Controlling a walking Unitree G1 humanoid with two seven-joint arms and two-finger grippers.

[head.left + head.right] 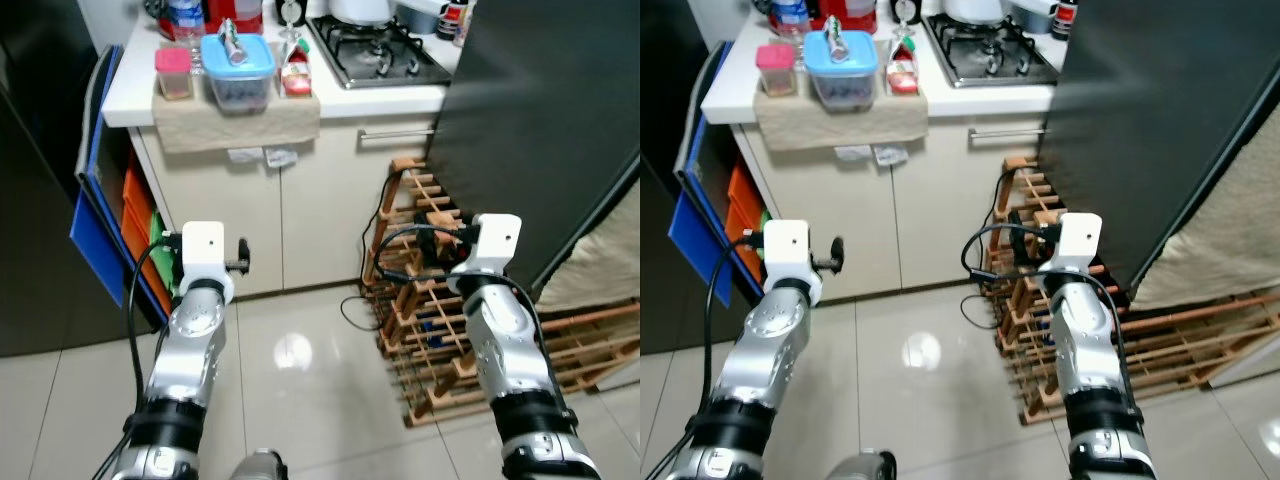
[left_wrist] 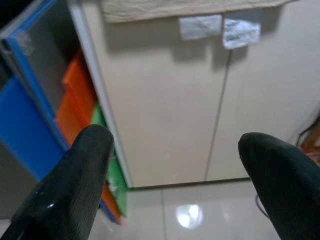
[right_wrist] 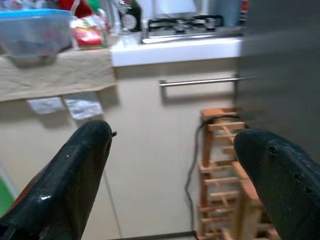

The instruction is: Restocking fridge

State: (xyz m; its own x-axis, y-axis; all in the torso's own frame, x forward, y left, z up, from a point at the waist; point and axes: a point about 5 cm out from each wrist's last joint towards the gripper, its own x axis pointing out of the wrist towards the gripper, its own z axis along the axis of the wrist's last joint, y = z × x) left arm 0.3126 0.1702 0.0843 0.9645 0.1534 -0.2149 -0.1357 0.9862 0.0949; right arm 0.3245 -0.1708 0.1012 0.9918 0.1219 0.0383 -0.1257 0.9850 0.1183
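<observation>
Blue-lidded tub and pink-lidded jar sitting on beige cloth; white counter, cream cabinets.

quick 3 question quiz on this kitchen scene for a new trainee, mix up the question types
1. True or false: the left claw is shut on a container.
2. What lies under the blue-lidded container on the counter?
A) a beige cloth
B) a metal tray
C) a cutting board
3. Fill in: the wooden rack stands on the floor in front of the robot's ____ arm.

Key:
1. False. Both the left claw and the right claw are open and hold nothing.
2. A, the beige cloth, which hangs over the counter edge.
3. Right.
</observation>
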